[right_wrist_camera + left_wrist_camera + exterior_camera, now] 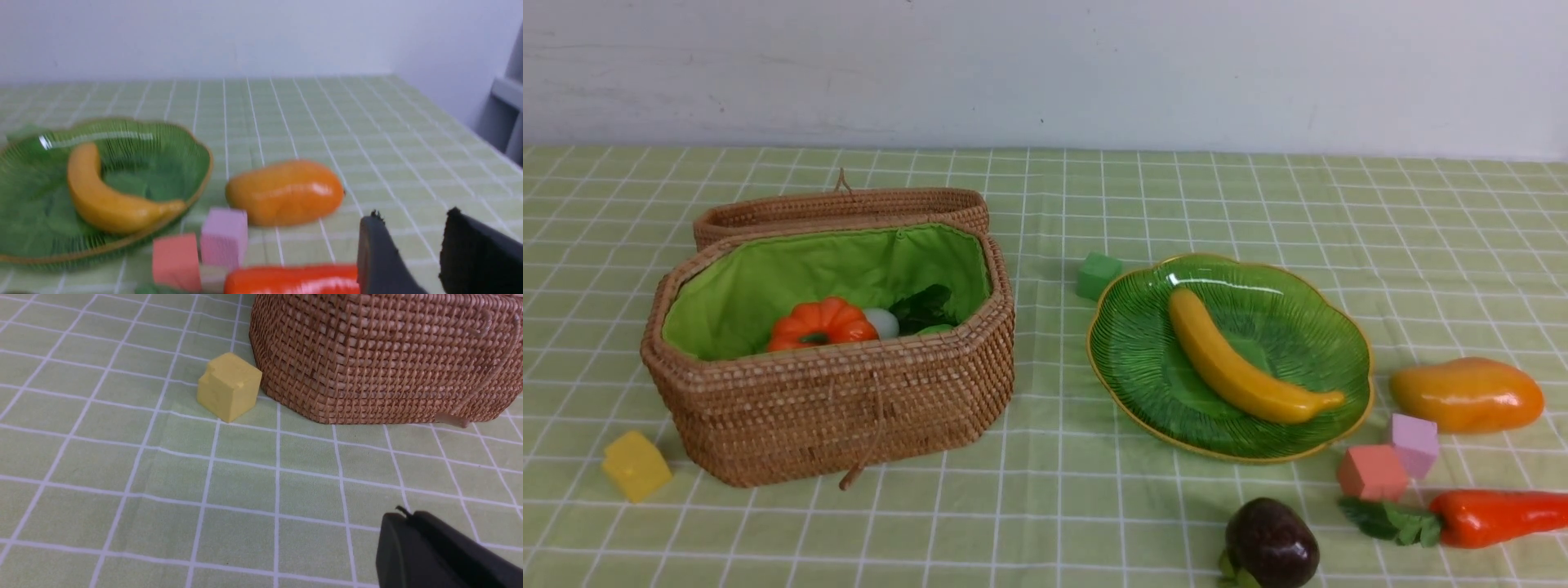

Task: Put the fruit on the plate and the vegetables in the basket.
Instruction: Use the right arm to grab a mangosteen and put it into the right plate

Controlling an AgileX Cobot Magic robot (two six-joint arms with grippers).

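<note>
The yellow banana [1241,367] lies in the green plate [1143,359]. The mango [1466,394] lies on the cloth right of the plate. The dark purple fruit [1270,545] sits at the front, and the carrot [1494,516] lies right of it. The wicker basket [849,408] stands open at the left with the pumpkin [822,323], white radish [883,322] and a bit of cucumber [934,329] inside. Neither gripper shows in the front view. My left gripper [402,516] is shut and empty, above the cloth near the basket [388,359]. My right gripper [412,222] is open and empty, near the carrot [292,279] and mango [284,192].
A yellow foam block [636,465] sits left of the basket's front; it also shows in the left wrist view [229,386]. A green block [1098,274] is behind the plate. Pink [1414,443] and salmon [1372,473] blocks lie between the plate, mango and carrot.
</note>
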